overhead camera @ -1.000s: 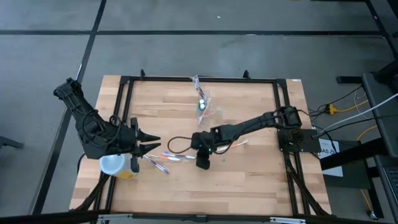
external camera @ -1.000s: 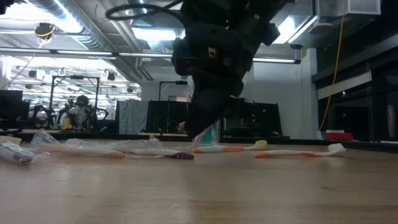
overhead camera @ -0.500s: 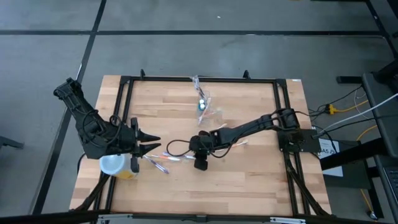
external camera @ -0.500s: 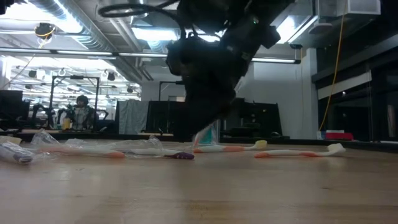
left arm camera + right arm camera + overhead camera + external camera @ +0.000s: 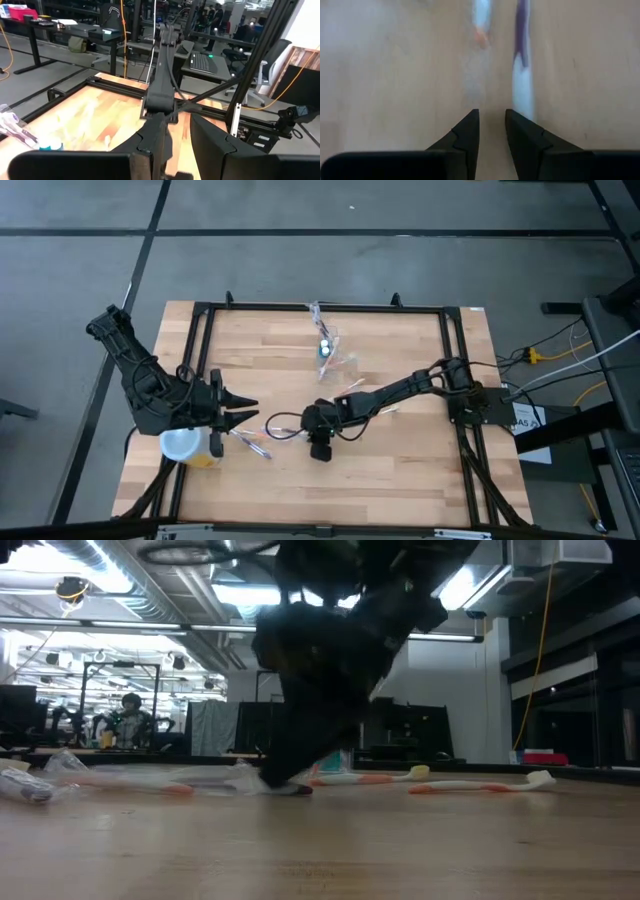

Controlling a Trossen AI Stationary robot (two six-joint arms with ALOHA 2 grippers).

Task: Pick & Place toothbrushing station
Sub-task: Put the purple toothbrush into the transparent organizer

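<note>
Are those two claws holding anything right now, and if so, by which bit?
Nothing is held. The right gripper hangs over bare wood beside a toothbrush, a narrow empty gap between its fingers. The left gripper waits empty near the table's edge.

L claw [image 5: 177, 142] fingers slightly apart, empty; R arm [image 5: 162, 90] ahead over wood table [image 5: 100, 117]; toothbrushes [image 5: 17, 132] nearby.

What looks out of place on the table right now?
Toothbrushes lie loose and scattered flat across the table's middle, none standing in a holder. Toothbrushes in clear plastic and two small capped items sit apart near the far edge. The right gripper hangs low over the brushes.
</note>
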